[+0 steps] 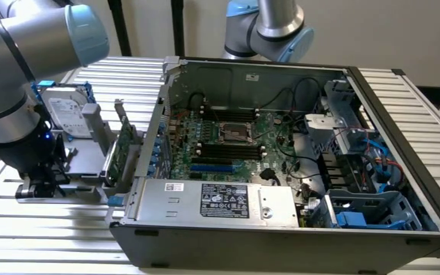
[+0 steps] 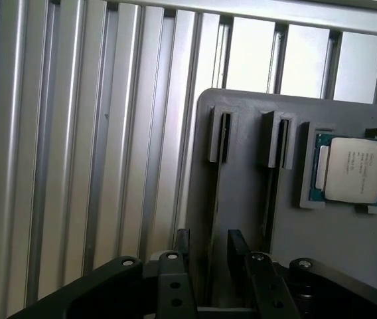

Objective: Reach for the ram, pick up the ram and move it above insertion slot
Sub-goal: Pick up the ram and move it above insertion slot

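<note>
Over the grey tray: pincer open astride the ram

Beside the open computer case (image 1: 281,229), on the exterior view's left, the arm stands low over the grey tray (image 1: 82,163). Its pincer (image 1: 40,188) is down at the tray's near end. The hard drive (image 1: 71,117) and the green card (image 1: 121,152) stand just behind. The memory slots (image 1: 228,150) inside the case are well apart from it, so nothing is lifted yet, I'd say.

Wrist view now: the two fingers (image 2: 183,249) are apart, one on either side of the ram (image 2: 224,138), which stands on its thin edge in a tray groove. The processor chip (image 2: 351,169) lies off to one side. No contact that I can see. To do this well, keep the stick centred in the gap, close squarely on its flat faces, and lift it vertically so it doesn't bind in the groove.
</note>
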You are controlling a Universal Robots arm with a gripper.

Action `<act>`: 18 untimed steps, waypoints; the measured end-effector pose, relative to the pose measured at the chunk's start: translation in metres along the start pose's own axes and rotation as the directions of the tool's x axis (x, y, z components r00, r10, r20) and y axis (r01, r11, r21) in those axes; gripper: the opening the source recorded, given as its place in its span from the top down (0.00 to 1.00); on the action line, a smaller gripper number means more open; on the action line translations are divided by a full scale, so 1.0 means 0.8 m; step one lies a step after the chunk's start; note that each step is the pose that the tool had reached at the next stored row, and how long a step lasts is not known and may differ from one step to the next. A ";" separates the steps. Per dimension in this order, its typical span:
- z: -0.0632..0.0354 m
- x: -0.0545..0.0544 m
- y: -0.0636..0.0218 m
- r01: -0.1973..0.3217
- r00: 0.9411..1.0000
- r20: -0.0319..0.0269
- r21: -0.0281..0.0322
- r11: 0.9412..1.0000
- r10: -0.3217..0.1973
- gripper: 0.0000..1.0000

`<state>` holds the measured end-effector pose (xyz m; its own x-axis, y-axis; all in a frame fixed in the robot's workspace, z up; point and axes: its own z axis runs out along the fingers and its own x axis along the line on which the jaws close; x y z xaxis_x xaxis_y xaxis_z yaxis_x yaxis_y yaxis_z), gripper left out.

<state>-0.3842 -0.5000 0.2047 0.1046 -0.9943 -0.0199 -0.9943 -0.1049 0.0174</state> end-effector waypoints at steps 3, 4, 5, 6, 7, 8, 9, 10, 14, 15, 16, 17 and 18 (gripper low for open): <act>0.001 0.000 0.000 0.000 1.000 0.000 -0.004 1.000 0.000 0.64; 0.002 -0.001 0.000 -0.001 1.000 0.001 -0.006 1.000 0.001 0.64; 0.002 -0.001 0.000 -0.001 1.000 0.001 -0.008 1.000 0.001 0.64; 0.003 -0.001 0.000 -0.002 1.000 0.001 -0.011 1.000 0.002 0.64; 0.003 -0.001 0.000 -0.003 1.000 0.001 -0.014 1.000 0.003 0.64; 0.004 -0.002 0.000 -0.003 1.000 0.002 -0.016 1.000 0.003 0.64; 0.004 -0.002 0.000 -0.004 1.000 0.002 -0.018 1.000 0.004 0.64; 0.005 -0.002 0.000 -0.004 1.000 0.002 -0.019 1.000 0.004 0.64; 0.006 -0.003 0.000 -0.005 1.000 0.002 -0.020 1.000 0.005 0.64; 0.007 -0.003 0.000 -0.005 1.000 0.002 -0.020 1.000 0.005 0.64; 0.007 -0.003 0.000 -0.005 1.000 0.002 -0.020 1.000 0.005 0.64; 0.007 -0.003 0.000 -0.005 1.000 0.002 -0.020 1.000 0.005 0.64; 0.008 -0.004 0.000 -0.005 1.000 0.002 -0.020 1.000 0.005 0.64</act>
<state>-0.3845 -0.4971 0.1987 0.0999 -0.9948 -0.0219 -0.9942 -0.1007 0.0373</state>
